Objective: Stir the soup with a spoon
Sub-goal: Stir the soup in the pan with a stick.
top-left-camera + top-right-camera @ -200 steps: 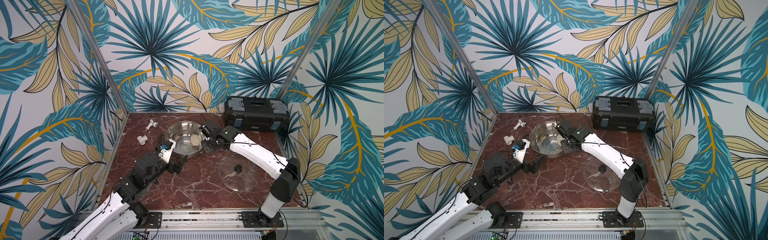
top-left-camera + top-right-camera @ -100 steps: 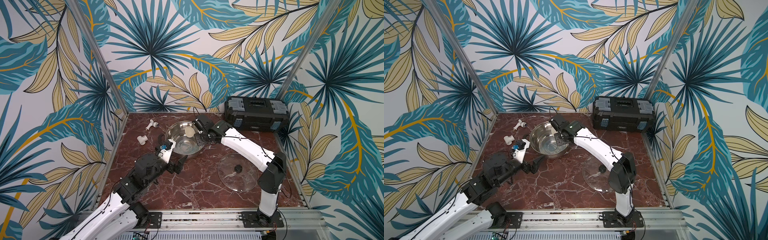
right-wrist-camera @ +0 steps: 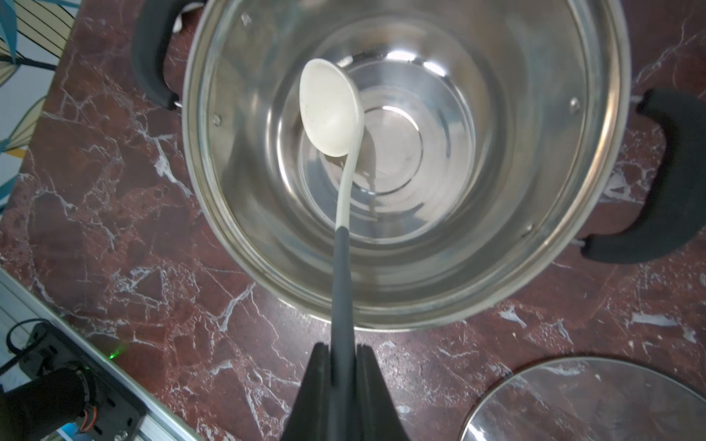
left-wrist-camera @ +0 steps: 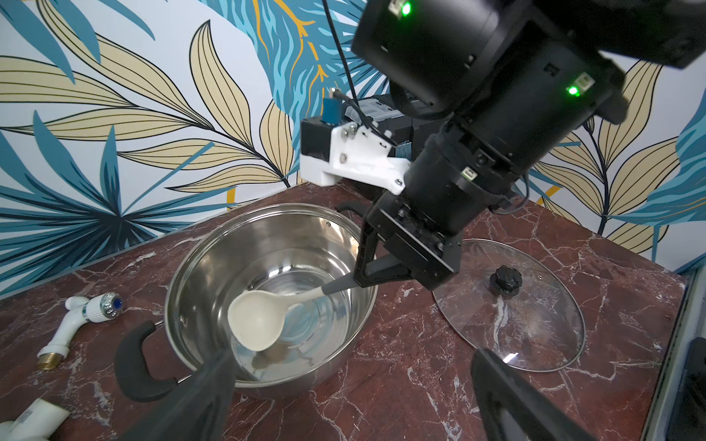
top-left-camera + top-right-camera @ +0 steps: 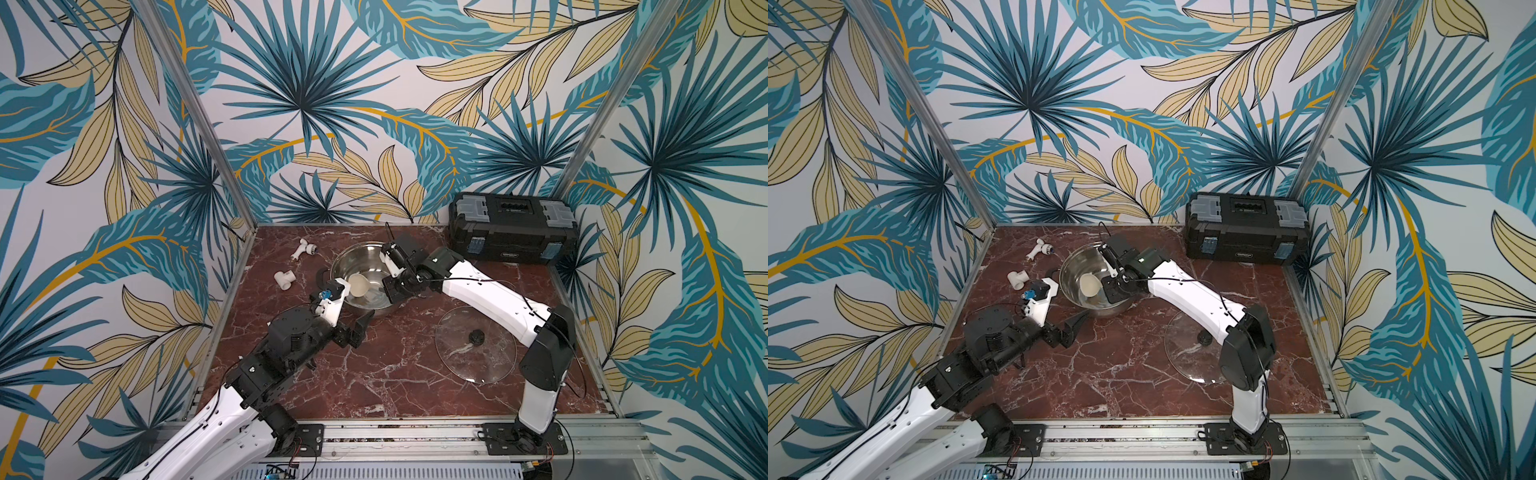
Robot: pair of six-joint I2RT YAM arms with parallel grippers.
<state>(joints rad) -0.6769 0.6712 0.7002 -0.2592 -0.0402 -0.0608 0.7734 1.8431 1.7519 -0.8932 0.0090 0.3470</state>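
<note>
Round inside the pot [image 3: 535, 95] the spoon [image 3: 330, 110] has swung. Half a moment ago its cup was by the far wall of the pot, and now it is by the wall on the left arm's side. The right arm has turned with it. The left arm has stayed put in front of the pot.

The right gripper [image 3: 342, 347] is squeezed tight on the spoon's grey stick, just outside the pot's rim. The left gripper [image 4: 353, 355] is wide open and holds nothing.

The stirring looks well under way. The lid [image 5: 490, 361] is off and lies flat beside the pot, and the spoon is held with its cup down inside the pot. What is left seems to be more turns, and then lifting the spoon out. No soup can be seen: the bottom looks bare, or the liquid is too clear to tell.

The pot is round, deep and made of shiny metal like a mirror, with two thick black handles [image 3: 672, 179]. The spoon's cup is round, deep, smooth and cream white, on a thin curved neck. Its stick is slim and dull dark grey. The lid is clear glass with a small black knob. The table [image 5: 374, 374] under the pot is hard red stone with white veins
</note>
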